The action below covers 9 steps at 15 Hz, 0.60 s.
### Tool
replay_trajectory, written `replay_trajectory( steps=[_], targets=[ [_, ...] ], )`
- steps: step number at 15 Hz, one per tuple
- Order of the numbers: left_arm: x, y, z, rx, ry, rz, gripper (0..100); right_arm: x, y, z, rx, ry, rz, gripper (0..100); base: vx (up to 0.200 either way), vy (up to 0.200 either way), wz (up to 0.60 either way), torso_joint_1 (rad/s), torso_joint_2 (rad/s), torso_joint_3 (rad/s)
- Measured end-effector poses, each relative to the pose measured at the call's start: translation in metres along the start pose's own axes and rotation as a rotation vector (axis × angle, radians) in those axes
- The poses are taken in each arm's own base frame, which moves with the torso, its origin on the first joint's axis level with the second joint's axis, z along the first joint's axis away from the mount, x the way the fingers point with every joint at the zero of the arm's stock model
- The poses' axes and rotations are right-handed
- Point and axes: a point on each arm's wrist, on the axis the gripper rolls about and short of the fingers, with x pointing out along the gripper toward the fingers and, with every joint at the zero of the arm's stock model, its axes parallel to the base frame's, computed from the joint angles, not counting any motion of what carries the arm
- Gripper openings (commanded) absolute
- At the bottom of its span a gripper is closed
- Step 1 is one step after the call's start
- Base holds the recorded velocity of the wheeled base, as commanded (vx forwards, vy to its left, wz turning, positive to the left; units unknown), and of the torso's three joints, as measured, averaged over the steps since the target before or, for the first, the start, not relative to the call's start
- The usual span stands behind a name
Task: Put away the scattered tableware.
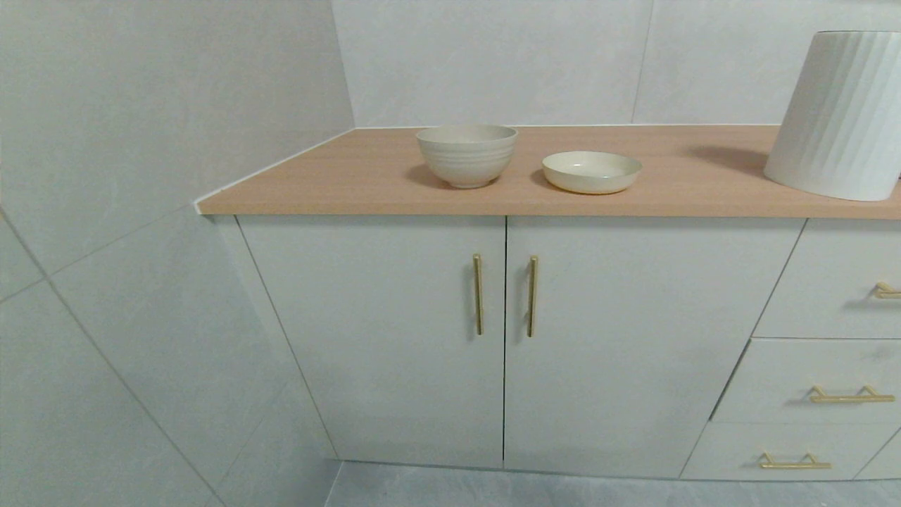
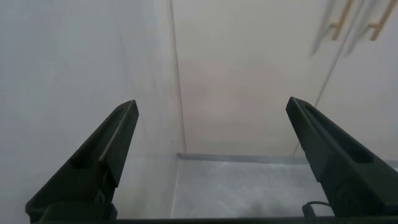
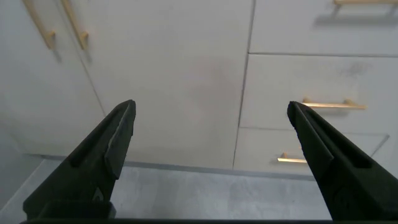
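Up front, the step in hand: judging by the scene, the job is at its start, with no tableware lifted yet. A good first move probably brings one arm up to counter height, squares it to a rim and closes on the bowl's wall, not its base. If the pieces are meant for the cupboard, pulling a door by its handle first would spare a loaded arm the wait.
Left gripper [image 2: 212, 102]: spread wide, holding nothing, touching nothing; it hangs low before the cabinet's left end, above the floor [image 2: 249, 186].
Right gripper [image 3: 211, 104]: likewise opened wide and empty, low in front of the cabinet, near the seam between door and drawers [image 3: 311, 93].
Cabinet doors [image 1: 373, 331]: both shut, their two brass handles [image 1: 478, 294] upright and side by side at the centre seam.
Countertop [image 1: 352, 176]: wood-toned, running along above the doors and the drawers.
Deep bowl [image 1: 467, 155]: upright on the counter, above the left door, near the front edge.
Shallow dish [image 1: 591, 171]: upright just beside the bowl on its right, apart from it, above the right door.
Ribbed white container [image 1: 841, 116]: farther right on the counter, well apart from both pieces.
Wall [image 1: 493, 63]: pale tile behind the counter.
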Motion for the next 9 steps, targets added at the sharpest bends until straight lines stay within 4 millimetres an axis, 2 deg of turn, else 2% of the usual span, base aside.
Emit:
replay_trajectory(
  steps=[9],
  targets=[
    [0.0, 0.0, 0.0, 0.0, 0.0, 0.0, 100, 0.0, 0.0, 0.0, 0.0, 0.0, 0.0, 100, 0.0, 0.0, 0.0, 0.0, 0.0, 0.0]
  ],
)
